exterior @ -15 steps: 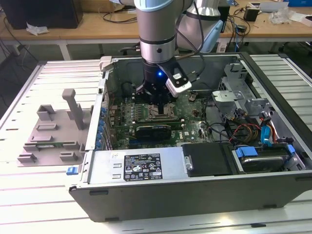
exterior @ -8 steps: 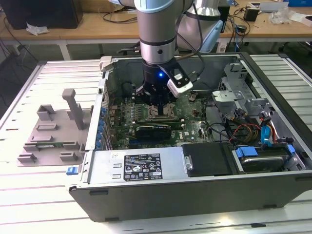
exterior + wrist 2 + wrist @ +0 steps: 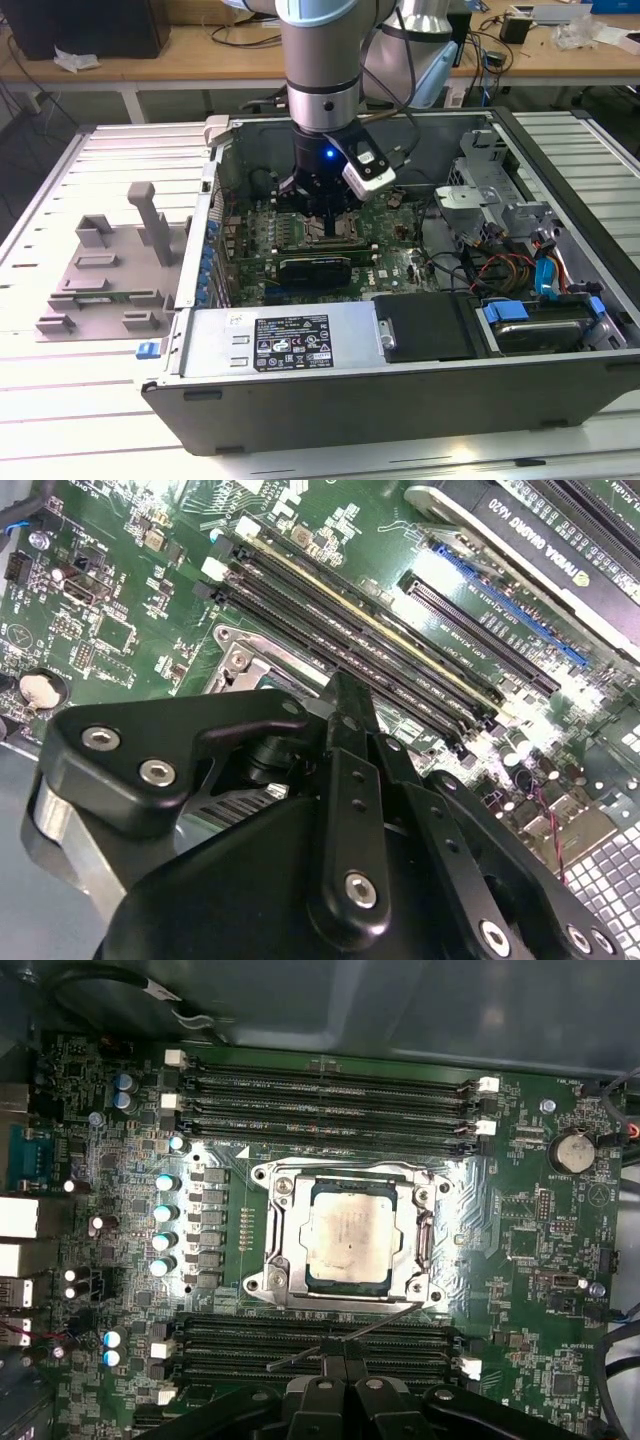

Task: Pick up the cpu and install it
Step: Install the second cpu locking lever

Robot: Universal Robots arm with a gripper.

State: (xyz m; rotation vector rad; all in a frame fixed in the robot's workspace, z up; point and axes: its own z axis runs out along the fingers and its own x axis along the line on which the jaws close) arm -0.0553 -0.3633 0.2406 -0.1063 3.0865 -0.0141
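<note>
The cpu (image 3: pixel 350 1235), a small square chip with a silver-grey top, lies flat inside the metal-framed socket (image 3: pixel 270 1260) on the green motherboard (image 3: pixel 520 1250). The socket's thin lever (image 3: pixel 350 1335) lies slanted across the memory slots beside it. My gripper (image 3: pixel 345 1375) hovers a little above the board at the socket's edge, fingers pressed together with nothing between them. In the second wrist view the black fingers (image 3: pixel 345 715) meet over a corner of the socket frame (image 3: pixel 238 658). In the exterior view my gripper (image 3: pixel 325 208) reaches down into the open computer case (image 3: pixel 400 400).
A grey plastic tray (image 3: pixel 105 270) with upright blocks lies outside the case on the exterior view's left. Inside the case are a graphics card (image 3: pixel 315 268), a power supply (image 3: pixel 290 342), drive bays with cables (image 3: pixel 520 250) and memory slots (image 3: pixel 320 1110) on both sides of the socket.
</note>
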